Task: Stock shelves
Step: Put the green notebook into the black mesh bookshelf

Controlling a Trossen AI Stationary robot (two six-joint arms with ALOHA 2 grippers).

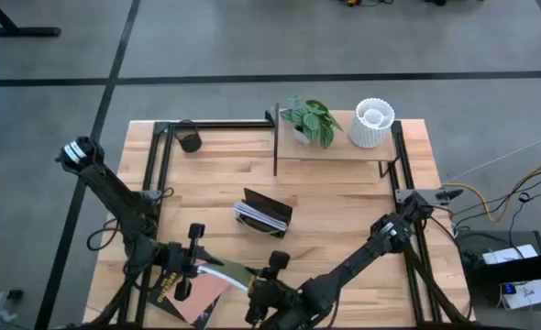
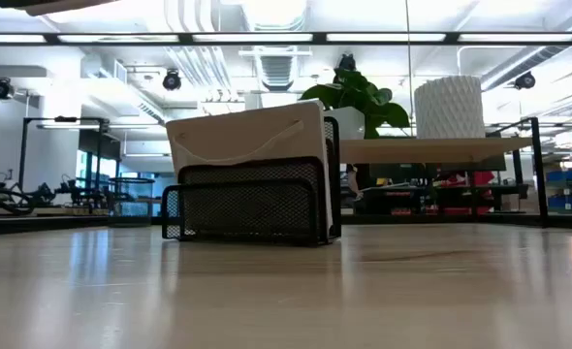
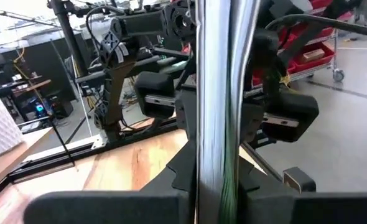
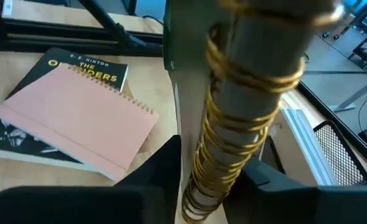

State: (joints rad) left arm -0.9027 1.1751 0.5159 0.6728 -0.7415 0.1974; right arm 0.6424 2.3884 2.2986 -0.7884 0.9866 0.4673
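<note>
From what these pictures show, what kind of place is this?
Probably a robotics lab or workshop, not a shop. Bare ceiling ducts and strip lights run overhead, a red parts bin sits on a wheeled rack on a concrete floor, and loose cables trail beside the wooden table.

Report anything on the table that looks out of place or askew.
One oddity: both hands grip the same spiral notebook near the table's front edge, left hand and right hand at opposite ends. A pink notebook lies crooked on a black book.
</note>
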